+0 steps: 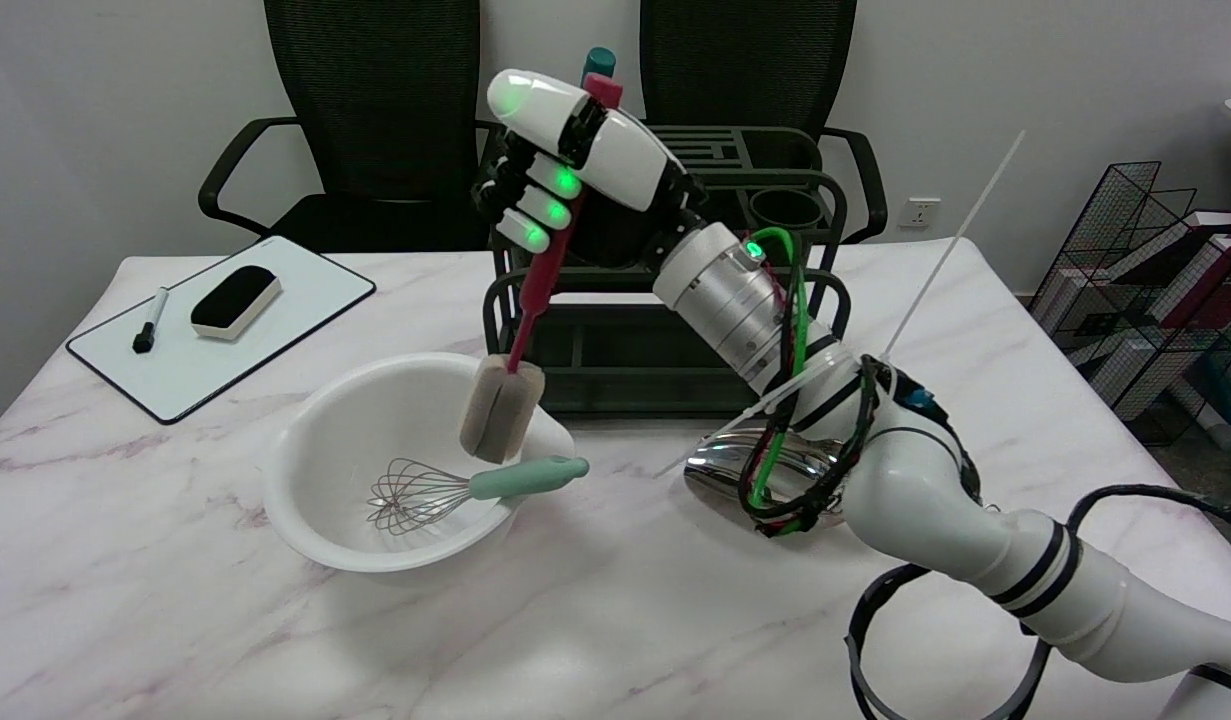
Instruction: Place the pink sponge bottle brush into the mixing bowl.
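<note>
A pale marbled table (595, 640) lies under me, two black mesh chairs (375, 110) behind it against a white wall. Around stand a whiteboard (305, 290) bearing an eraser (235, 302) and marker (150, 322), a dark rack (665, 350), and a shiny metal piece (720, 475). My right hand (575, 165) grips the pink sponge bottle brush (535, 300), its sponge end at the far rim of the mixing bowl (315, 500), above a whisk (465, 490).

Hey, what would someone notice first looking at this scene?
The right hand, lit with green lights, holds the pink bottle brush above the white mixing bowl at centre, sponge end down. A whisk already lies in the bowl, its mint handle resting on the rim.
</note>
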